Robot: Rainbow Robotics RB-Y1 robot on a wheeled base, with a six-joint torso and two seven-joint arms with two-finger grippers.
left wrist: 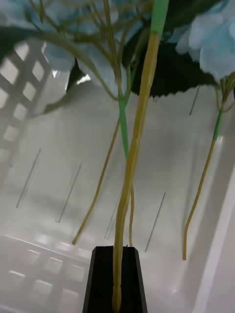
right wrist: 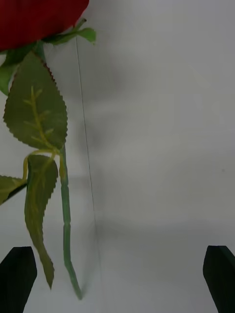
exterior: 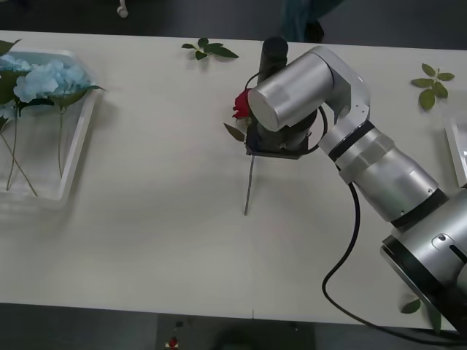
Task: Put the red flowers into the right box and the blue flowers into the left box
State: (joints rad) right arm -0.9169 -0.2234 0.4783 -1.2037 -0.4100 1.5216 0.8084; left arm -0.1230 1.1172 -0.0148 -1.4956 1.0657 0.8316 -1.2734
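Right claw wide above red rose: shift onto stem, then close. Left claw pinches blue flower stem over left box.

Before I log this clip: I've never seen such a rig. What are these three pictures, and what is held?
It is a two-armed robot at a white table. The front view looks down from above the arms. The right arm reaches to mid-table, its right gripper open above a red rose lying there, with the stem beside one finger. The other two pictures come from cameras on the wrists. The left gripper is shut on a stem of the blue flowers, over the left box. The right box peeks in at the table's edge. Loose leaf sprigs lie about.
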